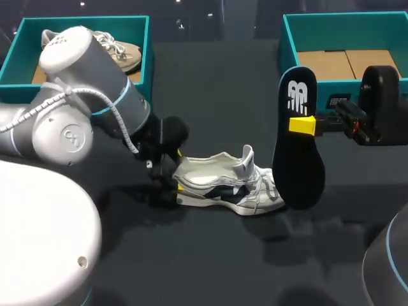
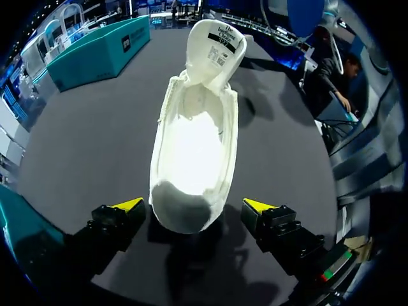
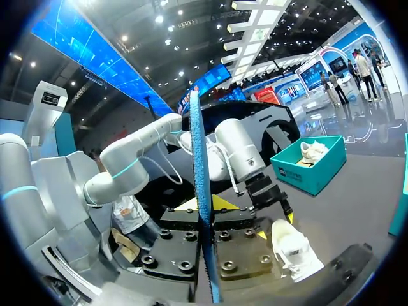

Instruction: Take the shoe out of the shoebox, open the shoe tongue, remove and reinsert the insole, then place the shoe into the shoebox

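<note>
A white and navy shoe (image 1: 226,186) lies on the dark table, its tongue (image 1: 247,159) pulled up. My left gripper (image 1: 171,186) is at the heel, open. In the left wrist view the shoe (image 2: 194,140) points away and its heel sits between the spread yellow fingertips (image 2: 127,205) without being pinched. My right gripper (image 1: 302,125) is shut on a dark insole (image 1: 298,159), which hangs upright just right of the shoe's toe. The right wrist view shows the insole (image 3: 199,159) edge-on between the fingers, with the shoe (image 3: 293,252) and my left gripper (image 3: 268,194) beyond.
A teal shoebox (image 1: 143,38) at the back left holds another pale shoe (image 1: 121,54). A second teal shoebox (image 1: 287,38) at the back right shows only its cardboard floor. My left arm's big joints (image 1: 70,95) cover the table's left side.
</note>
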`<action>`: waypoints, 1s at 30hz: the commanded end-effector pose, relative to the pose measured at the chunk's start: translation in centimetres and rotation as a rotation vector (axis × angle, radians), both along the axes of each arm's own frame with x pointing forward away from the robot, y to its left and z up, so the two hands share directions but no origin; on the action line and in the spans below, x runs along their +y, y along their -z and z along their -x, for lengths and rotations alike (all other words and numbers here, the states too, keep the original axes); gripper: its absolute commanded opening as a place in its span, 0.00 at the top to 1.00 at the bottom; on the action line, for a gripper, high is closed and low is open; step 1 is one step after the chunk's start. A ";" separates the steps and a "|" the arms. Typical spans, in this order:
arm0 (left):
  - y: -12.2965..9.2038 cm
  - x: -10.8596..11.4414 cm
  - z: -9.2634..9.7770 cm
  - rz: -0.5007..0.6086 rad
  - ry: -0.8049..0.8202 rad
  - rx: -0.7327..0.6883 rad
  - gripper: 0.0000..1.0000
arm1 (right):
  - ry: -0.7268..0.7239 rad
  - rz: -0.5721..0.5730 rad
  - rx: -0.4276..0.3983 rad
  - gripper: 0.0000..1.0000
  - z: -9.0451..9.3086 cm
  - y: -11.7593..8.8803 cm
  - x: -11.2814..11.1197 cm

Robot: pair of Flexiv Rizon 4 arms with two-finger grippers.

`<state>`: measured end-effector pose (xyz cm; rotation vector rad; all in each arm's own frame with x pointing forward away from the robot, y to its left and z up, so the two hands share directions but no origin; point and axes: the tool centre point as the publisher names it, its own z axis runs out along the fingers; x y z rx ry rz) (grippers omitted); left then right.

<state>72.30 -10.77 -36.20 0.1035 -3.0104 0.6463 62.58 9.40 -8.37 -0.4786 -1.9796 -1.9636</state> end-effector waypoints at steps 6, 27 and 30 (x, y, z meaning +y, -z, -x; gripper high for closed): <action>-1.3 -1.2 -1.0 -0.322 0.101 -0.029 0.00 | 0.001 0.001 0.000 1.00 0.0 0.0 0.1; -3.3 -2.9 -1.5 -0.398 0.156 -0.061 0.00 | 0.001 0.001 0.000 1.00 0.0 0.0 0.1; -4.3 -3.6 -1.8 -0.398 0.164 -0.080 0.00 | 0.001 0.001 0.000 1.00 0.0 0.0 0.1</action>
